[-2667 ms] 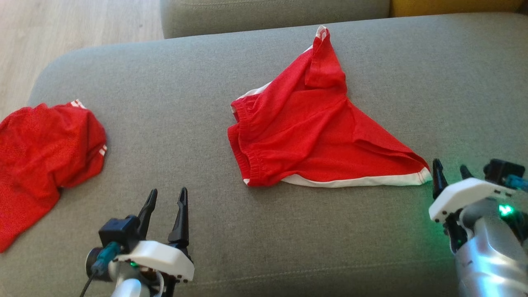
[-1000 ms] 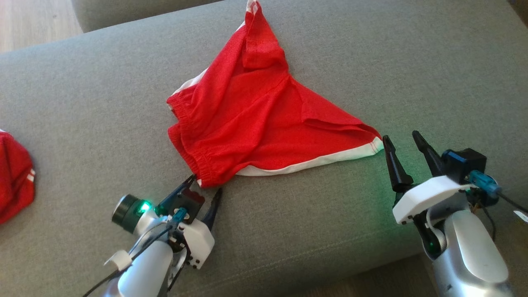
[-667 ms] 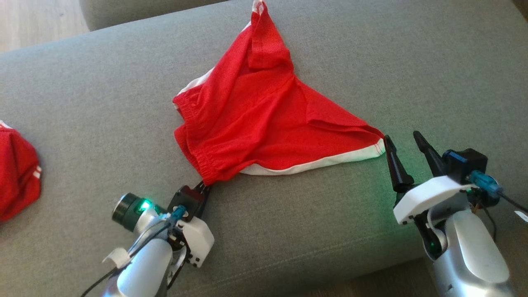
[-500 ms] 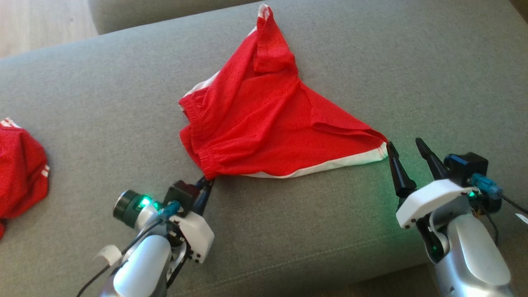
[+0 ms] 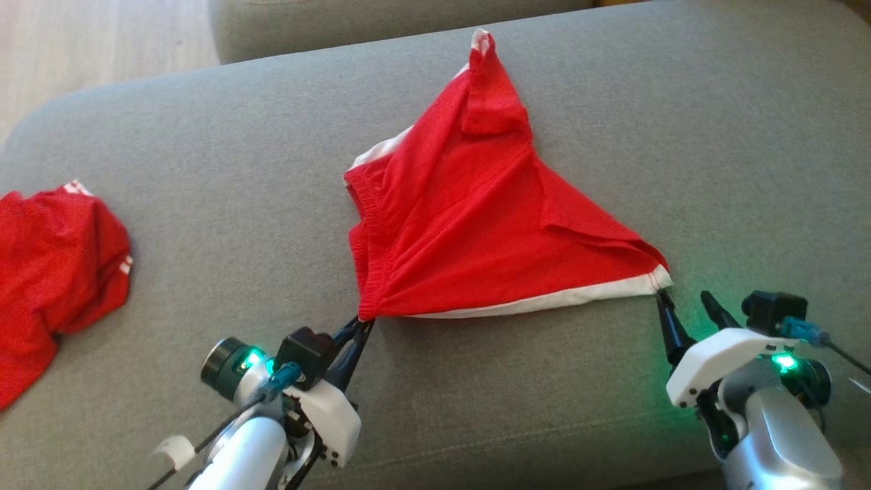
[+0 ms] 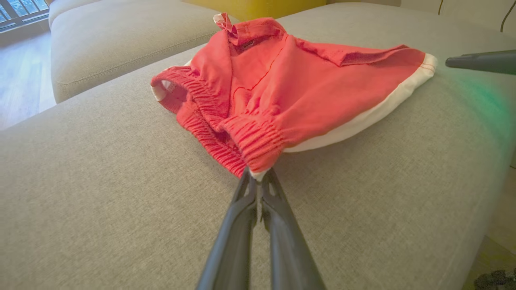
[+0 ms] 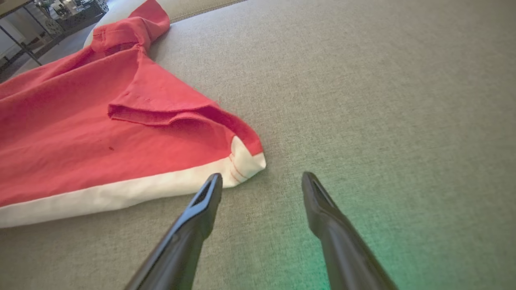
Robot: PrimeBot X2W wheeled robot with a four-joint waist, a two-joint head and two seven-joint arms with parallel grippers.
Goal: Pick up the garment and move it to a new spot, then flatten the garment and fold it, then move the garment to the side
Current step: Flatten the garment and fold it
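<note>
Left gripper [image 5: 364,325] had just pinched shut on shorts [image 5: 469,231], 7 o'clock corner; right gripper [image 5: 682,297] gaped wide by 4 o'clock hem. Lift judged half-secured.

This is a home living room. A wide grey fabric sofa seat [image 5: 204,170], seamed along its front edge, sets the scene. Behind the seat lies another grey upholstered cushion [image 5: 381,27], and past that a mustard-yellow piece of upholstery [image 6: 262,6]. Off the seat's far left corner runs pale wood-plank flooring [image 5: 88,54], leading to glazing [image 6: 20,10] with dark bars. Loose clothing lies on the seat: red shorts [image 5: 469,224] at its middle, a second red garment [image 5: 54,258] at its left end.
</note>
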